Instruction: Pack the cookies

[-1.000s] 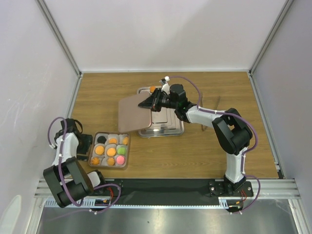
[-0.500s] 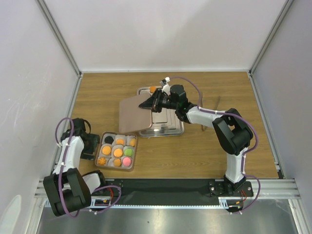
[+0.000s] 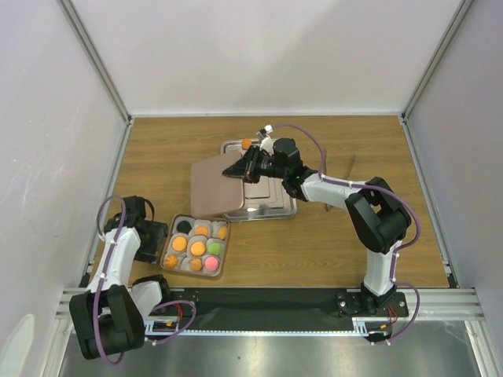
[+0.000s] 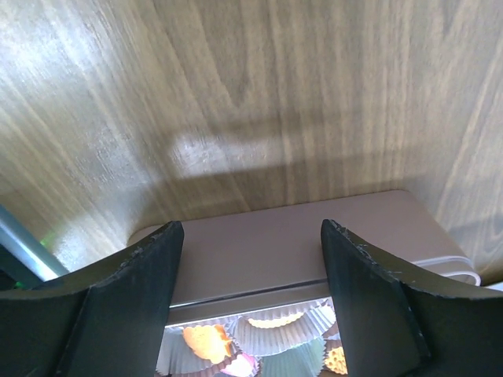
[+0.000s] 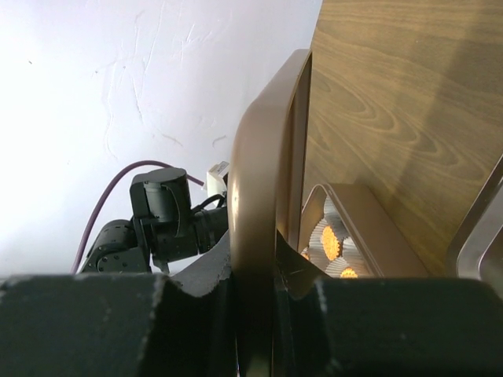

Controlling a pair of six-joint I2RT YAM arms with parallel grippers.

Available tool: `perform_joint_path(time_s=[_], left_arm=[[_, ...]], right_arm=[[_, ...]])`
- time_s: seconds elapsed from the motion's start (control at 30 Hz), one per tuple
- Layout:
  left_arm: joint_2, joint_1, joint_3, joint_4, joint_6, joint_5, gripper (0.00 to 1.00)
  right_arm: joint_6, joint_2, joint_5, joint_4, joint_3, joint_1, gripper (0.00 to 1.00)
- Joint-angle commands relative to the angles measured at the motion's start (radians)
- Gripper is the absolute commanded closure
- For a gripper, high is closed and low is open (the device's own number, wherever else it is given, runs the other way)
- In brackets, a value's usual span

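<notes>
One box (image 4: 275, 236) sits on the table near the left front corner. It holds nine cookies (image 3: 197, 248) in three rows of three, each in a white frilled paper cup (image 4: 275, 334). Six are orange, one black (image 3: 184, 227), one green (image 3: 214, 249) and one pink (image 3: 211, 262). A tenth cookie (image 3: 246, 143), orange, lies at the far left corner of the one steel tray (image 3: 271, 203) in the middle of the table. The left gripper (image 3: 154, 242) is at the box's left end, its two fingers spread wide with nothing clamped between them. The right gripper (image 3: 240, 168) is closed on the edge of the one tan lid (image 3: 212, 184), which from overhead overlaps the tray's left side. The table (image 3: 330, 251) is wood-grained, with plain white walls (image 3: 259, 55) on three sides and a metal rail (image 3: 267, 300) along the near edge.
</notes>
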Motion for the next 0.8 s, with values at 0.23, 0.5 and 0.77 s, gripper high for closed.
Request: perform_joint_path(time_s=[0.23,0.5,0.77], left_arm=[[-0.011,-0.029,0.041,-0.088,0.094,-0.025,0.24],[0.076,-0.03,0.135,-0.109,0.264,-0.068,0.27],[0.147,-0.029,0.239,-0.14,0.438,-0.103,0.35]], right_arm=[[-0.013,-0.088,0.05,0.043,-0.032,0.037,1.0],[-0.016,-0.128,0.094,0.045,-0.081,0.064,1.0],[0.001,-0.174,0.149,0.056,-0.133,0.089,1.0]])
